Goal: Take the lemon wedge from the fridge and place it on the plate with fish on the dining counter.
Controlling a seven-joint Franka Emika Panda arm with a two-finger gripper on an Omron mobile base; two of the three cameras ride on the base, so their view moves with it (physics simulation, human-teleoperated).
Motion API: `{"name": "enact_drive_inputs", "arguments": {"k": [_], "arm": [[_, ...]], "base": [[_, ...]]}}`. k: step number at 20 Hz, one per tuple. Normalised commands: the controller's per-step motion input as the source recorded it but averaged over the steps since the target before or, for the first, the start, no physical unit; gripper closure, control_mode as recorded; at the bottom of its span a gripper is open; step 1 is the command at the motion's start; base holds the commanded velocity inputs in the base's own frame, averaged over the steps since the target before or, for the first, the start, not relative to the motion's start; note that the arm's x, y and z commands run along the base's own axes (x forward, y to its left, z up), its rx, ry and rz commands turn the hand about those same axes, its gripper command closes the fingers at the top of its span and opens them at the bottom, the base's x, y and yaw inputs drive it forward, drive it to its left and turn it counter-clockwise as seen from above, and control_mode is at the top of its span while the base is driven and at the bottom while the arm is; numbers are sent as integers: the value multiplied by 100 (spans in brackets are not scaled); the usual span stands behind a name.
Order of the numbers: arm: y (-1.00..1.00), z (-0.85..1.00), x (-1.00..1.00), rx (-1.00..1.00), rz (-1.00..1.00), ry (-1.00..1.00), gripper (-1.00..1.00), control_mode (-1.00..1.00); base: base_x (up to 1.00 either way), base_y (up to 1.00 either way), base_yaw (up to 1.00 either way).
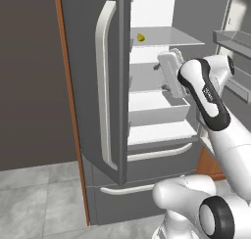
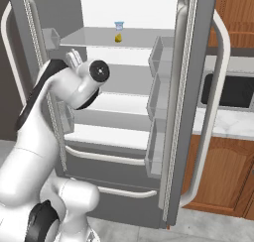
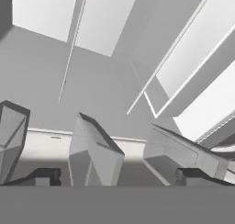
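The fridge [image 1: 115,150] stands open in front of me, with white walls and glass shelves inside. The lemon wedge [image 1: 140,37] [image 2: 118,38], tiny and bright yellow, lies on the upper glass shelf. My gripper [image 1: 165,70] [image 2: 74,56] hangs at the fridge opening, about one shelf lower than the wedge and nearer to me. It is open: in the hand view the gripper [image 3: 117,177] has its two dark tips wide apart with nothing between them, facing tilted shelves. The plate with fish and the dining counter are out of view.
A small pale blue cup [image 2: 119,25] stands just behind the wedge. The left door with its long handle [image 1: 104,86] is close beside my arm. The right door [image 2: 186,112] carries bins [image 2: 158,87]. Two drawers [image 1: 142,186] lie below; wooden cabinets [image 2: 223,171] stand to the right.
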Motion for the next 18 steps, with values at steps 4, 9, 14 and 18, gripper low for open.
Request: {"name": "enact_drive_inputs", "arguments": {"k": [4,9,14,18], "arm": [[27,-18,62,10,16,10,-100,-100],[29,-9,41,12,21,6,-100,-100],[48,-2,15,1,13,0,-100,-100],[54,-12,40,0,7,0,-100,-100]], "base": [[0,0,0],[0,0,0],[0,0,0],[0,0,0]]}}
